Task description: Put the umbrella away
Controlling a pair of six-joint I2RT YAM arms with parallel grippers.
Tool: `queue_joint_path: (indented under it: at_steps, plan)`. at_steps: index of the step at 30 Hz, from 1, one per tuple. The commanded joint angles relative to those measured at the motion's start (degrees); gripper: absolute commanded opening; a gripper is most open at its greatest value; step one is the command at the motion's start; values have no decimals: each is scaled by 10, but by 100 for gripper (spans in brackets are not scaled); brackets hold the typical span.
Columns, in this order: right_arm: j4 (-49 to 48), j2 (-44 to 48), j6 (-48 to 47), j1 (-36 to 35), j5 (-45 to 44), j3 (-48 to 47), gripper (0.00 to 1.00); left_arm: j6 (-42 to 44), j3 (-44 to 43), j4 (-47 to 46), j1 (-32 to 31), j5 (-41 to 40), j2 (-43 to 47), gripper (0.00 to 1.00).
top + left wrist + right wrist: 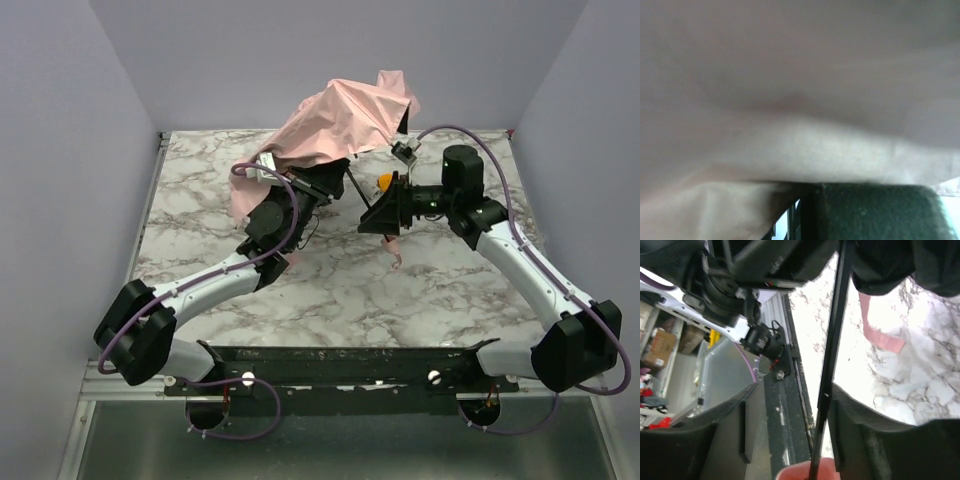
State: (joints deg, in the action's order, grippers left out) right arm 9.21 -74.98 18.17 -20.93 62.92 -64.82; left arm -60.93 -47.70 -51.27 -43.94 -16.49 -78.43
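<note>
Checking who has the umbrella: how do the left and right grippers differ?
The left gripper sits under the umbrella's pink canopy; the right gripper is uncovered. The right gripper's jaws stand open around the black shaft; the left gripper's jaws are hidden. Both are at the umbrella.

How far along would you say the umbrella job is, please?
Little looks done: the umbrella is crumpled, not rolled, its fabric draped over the left gripper. In hand: the black shaft runs through the open right gripper, ungripped. Probably left: collapsing, rolling, strapping.
</note>
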Motion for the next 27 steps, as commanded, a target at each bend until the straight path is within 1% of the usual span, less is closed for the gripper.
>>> queue_joint_path:
  at_steps: [1, 2, 3, 4, 7, 9, 12, 14, 17, 19, 23, 27]
  plan:
    - [14, 8, 8, -2, 4, 21, 44, 29, -22, -52, 5, -12, 14, 0]
    - [17, 6, 7, -2, -8, 18, 28, 30, -21, -57, 5, -8, 14, 0]
    - [24, 1, 3, -2, -18, 8, 8, 31, -21, -57, 5, -3, 16, 0]
    - [35, -4, -3, -2, -31, -4, 1, 33, -20, -54, 5, 6, 19, 0]
    - [36, -33, 0, 1, -41, -49, 0, 22, -4, -47, -4, 46, 24, 0]
    - [28, -62, 9, 2, -40, -82, 0, 9, 14, -43, -27, 58, 23, 0]
    - [17, -104, 19, 2, -37, -125, 0, -4, 45, -63, -69, 49, 16, 0]
    - [14, -116, 20, 3, -43, -137, 0, -11, 66, -76, -93, 38, 12, 0]
    - [5, -119, 24, 4, -48, -135, 0, -14, 80, -91, -123, 21, 3, 0]
    - [-5, -110, 28, 5, -57, -122, 0, -22, 85, -104, -131, 17, -8, 0]
    - [-8, -86, 16, 6, -57, -91, 0, -23, 83, -122, -133, 16, -20, 0]
    - [-10, -64, 0, 9, -54, -60, 0, -3, 72, -114, -133, 30, -15, 0]
